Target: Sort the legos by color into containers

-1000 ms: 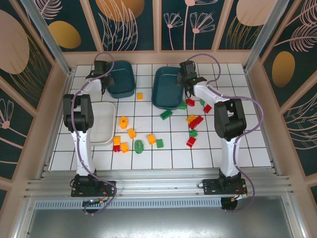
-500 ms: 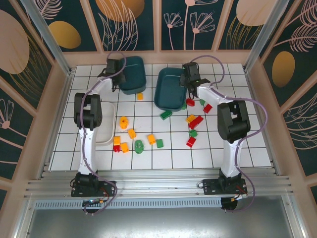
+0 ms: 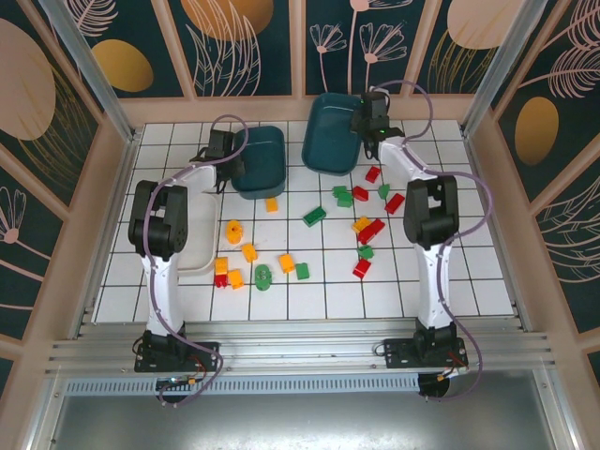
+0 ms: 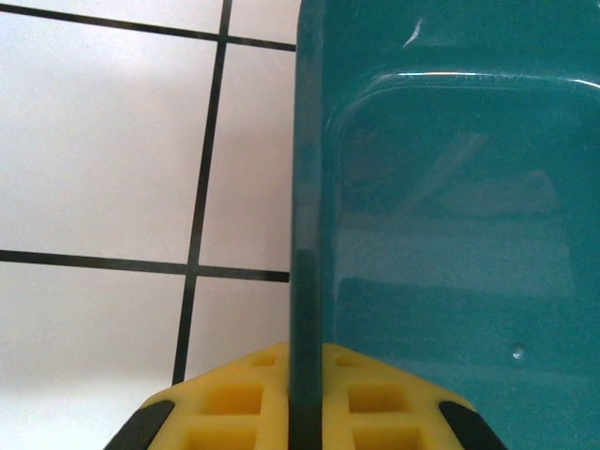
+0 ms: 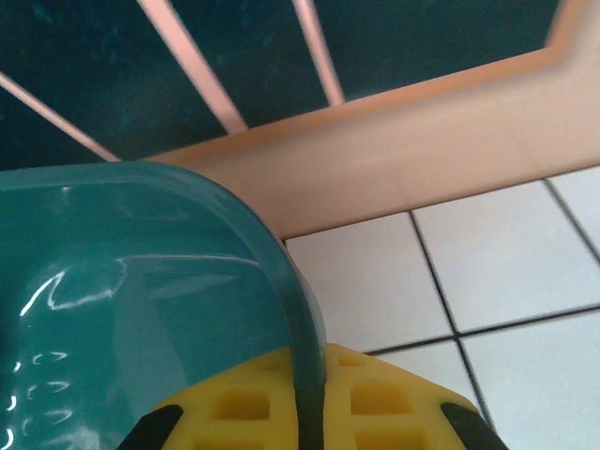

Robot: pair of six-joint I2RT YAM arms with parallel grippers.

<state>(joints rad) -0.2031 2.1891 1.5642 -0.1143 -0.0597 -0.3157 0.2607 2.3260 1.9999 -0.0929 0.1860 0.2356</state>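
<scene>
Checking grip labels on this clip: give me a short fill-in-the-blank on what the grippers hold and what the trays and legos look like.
1. The left gripper is shut on the ___ of the left teal tray.
2. The right gripper is shut on the right teal tray, which has ___ legos inside it.
3. The third tray, held by no gripper, is ___.
4. The loose legos on the tiles are orange-yellow, red and ___.

Missing words: rim; no; white; green.
</scene>
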